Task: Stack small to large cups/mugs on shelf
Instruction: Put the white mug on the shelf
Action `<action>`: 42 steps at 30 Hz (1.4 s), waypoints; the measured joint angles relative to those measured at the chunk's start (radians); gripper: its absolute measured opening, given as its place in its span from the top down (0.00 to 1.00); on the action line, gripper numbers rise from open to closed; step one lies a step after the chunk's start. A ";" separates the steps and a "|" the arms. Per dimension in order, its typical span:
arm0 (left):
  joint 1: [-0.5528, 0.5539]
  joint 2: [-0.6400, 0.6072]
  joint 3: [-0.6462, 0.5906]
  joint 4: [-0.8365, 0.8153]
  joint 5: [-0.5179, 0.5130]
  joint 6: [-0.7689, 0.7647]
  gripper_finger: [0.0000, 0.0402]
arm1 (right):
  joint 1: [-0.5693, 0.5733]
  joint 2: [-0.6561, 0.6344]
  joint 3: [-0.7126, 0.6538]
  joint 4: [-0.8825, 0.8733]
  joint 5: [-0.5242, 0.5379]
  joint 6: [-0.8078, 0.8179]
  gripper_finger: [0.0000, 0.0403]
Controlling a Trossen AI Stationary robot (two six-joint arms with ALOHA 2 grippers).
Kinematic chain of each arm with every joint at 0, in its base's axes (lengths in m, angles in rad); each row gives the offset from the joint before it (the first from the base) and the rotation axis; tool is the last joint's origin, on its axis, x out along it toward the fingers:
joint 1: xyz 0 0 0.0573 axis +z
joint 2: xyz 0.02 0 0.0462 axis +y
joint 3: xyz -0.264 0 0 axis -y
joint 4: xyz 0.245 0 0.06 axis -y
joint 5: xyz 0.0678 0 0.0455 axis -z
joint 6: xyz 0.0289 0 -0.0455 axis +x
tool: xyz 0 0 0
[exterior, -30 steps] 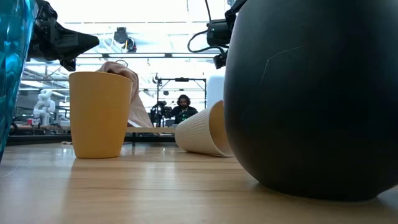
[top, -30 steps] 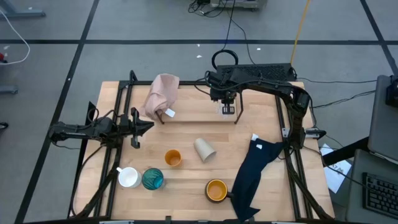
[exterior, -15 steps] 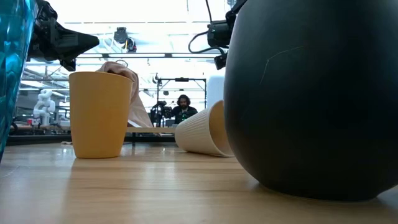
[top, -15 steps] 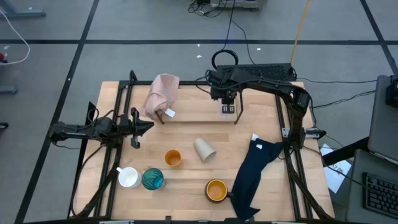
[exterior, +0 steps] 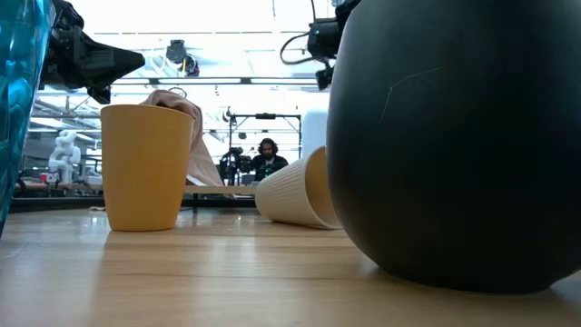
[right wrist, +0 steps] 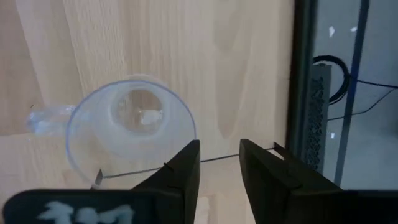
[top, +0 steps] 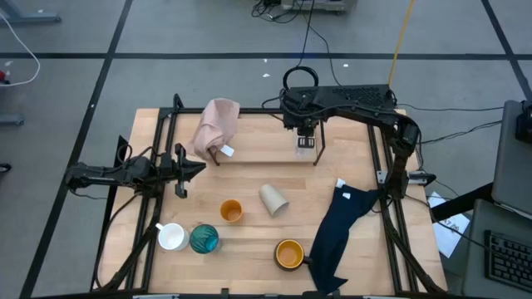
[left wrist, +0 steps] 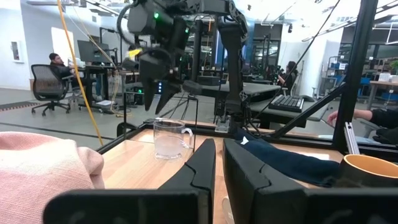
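Clear glass, with a small side handle, the tiny clear cup (top: 304, 142) is seen upright on the wooden shelf (top: 268, 158), directly beneath the right gripper (top: 304, 129), whose jaws hang released above it, apart from its rim. The left gripper (top: 189, 169) is held off at the far side with its jaws nearly closed, grasping nothing. Pale wood forms the surface (top: 249, 174); a seated person (exterior: 266, 161) is visible in the room beyond.

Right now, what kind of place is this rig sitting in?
Most likely a robotics lab or workshop, not a home: a wooden table framed by black rails, cables trailing over a grey taped floor, and, in the left wrist view, a person at a desk among more equipment frames.
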 joint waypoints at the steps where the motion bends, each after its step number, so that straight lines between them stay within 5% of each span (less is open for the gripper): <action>1: 0.000 0.000 0.000 0.000 0.000 0.000 0.92 | 0.000 -0.012 0.000 0.001 0.000 0.000 0.74; 11: 0.000 0.000 0.000 0.002 0.000 0.001 0.92 | 0.065 -0.203 0.001 0.027 -0.015 0.120 0.74; 25: 0.000 0.000 0.000 0.010 0.000 -0.008 0.92 | 0.391 -0.575 -0.048 0.102 -0.111 0.300 0.74; 30: 0.000 0.000 0.000 0.010 0.000 -0.009 0.92 | 0.478 -0.716 -0.252 0.247 -0.110 0.372 0.74; 42: 0.000 0.000 0.000 0.061 0.003 -0.082 0.92 | 0.569 -0.935 -0.879 0.950 -0.110 0.342 0.74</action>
